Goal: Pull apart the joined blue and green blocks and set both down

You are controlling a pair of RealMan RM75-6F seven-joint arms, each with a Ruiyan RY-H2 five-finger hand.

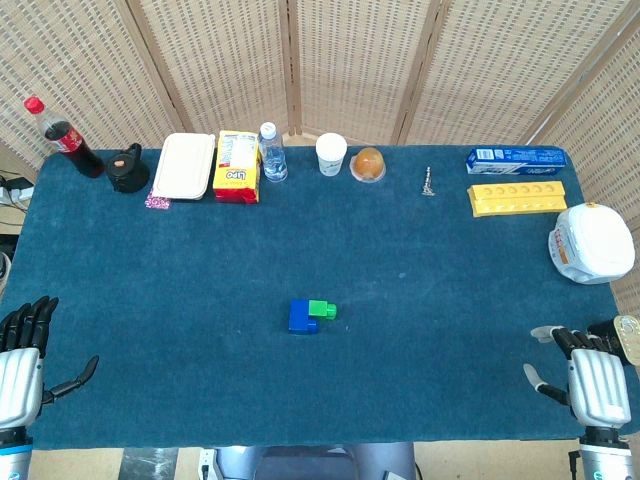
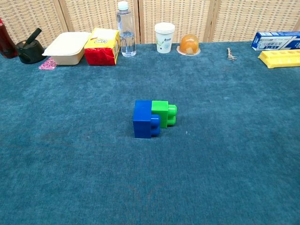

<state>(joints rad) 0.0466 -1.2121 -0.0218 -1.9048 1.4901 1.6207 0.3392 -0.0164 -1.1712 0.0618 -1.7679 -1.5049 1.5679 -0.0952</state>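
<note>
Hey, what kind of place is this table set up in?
Probably an indoor robot test setup, not a home: a table under blue felt, woven screens closing it off behind, and assorted props lined along the far edge, such as a cola bottle and a yellow tray.

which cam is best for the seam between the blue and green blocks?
Chest view: blue block and green block show large, joined, studs visible. Head view shows them small from above, seam barely readable.

Place: you're at a staged test table in a lab-like room.
Backdrop: woven folding screen (image 1: 350,60) at 12 o'clock.
Surface: blue felt tabletop (image 1: 200,300).
Props: cola bottle (image 1: 68,140) at 10 o'clock, snack box (image 1: 237,166), paper cup (image 1: 331,154).
</note>
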